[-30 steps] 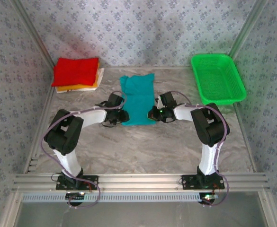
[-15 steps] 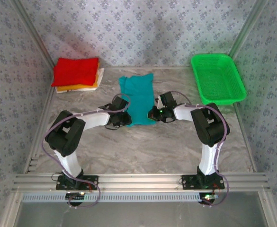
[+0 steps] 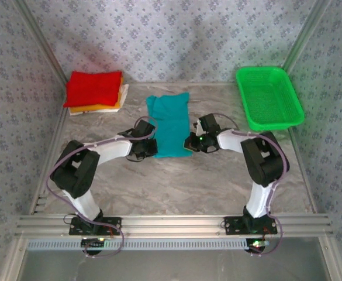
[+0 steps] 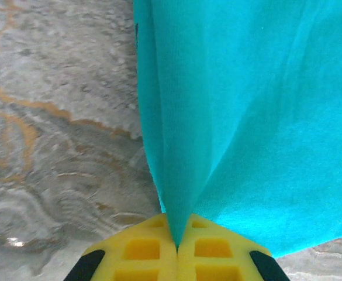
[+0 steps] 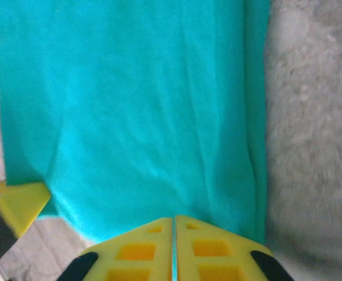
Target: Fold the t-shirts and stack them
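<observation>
The left claw (image 4: pixel 176 249) clamps a pinched fold of the teal t-shirt (image 4: pixel 264 117) at its near hem; the right claw (image 5: pixel 173 234) is opening beside that hem. Ahead of both, the cloth, likely light and limp, lies on the worktop (image 4: pixel 54 117); hem corners seem the best holds.

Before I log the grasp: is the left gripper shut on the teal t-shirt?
Yes, the left gripper pinches a teal t-shirt fold.
</observation>
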Motion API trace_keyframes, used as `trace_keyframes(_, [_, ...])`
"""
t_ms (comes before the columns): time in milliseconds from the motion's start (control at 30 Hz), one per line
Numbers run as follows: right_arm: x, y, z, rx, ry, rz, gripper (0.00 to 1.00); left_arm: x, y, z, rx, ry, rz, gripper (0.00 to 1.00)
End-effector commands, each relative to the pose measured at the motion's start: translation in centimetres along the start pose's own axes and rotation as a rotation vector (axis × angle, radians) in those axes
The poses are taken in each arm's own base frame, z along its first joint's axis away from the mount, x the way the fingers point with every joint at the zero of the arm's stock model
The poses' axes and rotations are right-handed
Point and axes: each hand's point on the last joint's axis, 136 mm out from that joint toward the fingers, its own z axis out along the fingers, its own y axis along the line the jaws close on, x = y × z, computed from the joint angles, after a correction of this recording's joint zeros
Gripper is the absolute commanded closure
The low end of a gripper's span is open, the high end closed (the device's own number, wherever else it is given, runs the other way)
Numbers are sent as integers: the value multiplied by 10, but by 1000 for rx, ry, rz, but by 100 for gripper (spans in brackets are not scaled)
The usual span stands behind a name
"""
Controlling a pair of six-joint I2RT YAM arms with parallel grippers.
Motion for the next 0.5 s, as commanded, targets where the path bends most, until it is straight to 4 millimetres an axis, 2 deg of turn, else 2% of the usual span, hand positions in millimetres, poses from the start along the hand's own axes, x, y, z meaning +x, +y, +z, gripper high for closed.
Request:
trace_keyframes(0, [6,7,-35,-3,-25,25,74,-2,5,-17,-9,-20,20,100])
trace_keyframes(100, [11,-7,-42,-30,-28,100,64,1,6,-18,4,-19,24,100])
trace_keyframes(200, [22,-14,-36,-19,12,118,54,4,6,-14,16,-9,18,100])
trace_keyframes(367, [33,-20,-20,-34,39,163,53,6,3,-10,29,5,21,100])
trace_keyframes(467, [36,-16,-10,-39,61,155,54,6,3,-9,33,6,24,100])
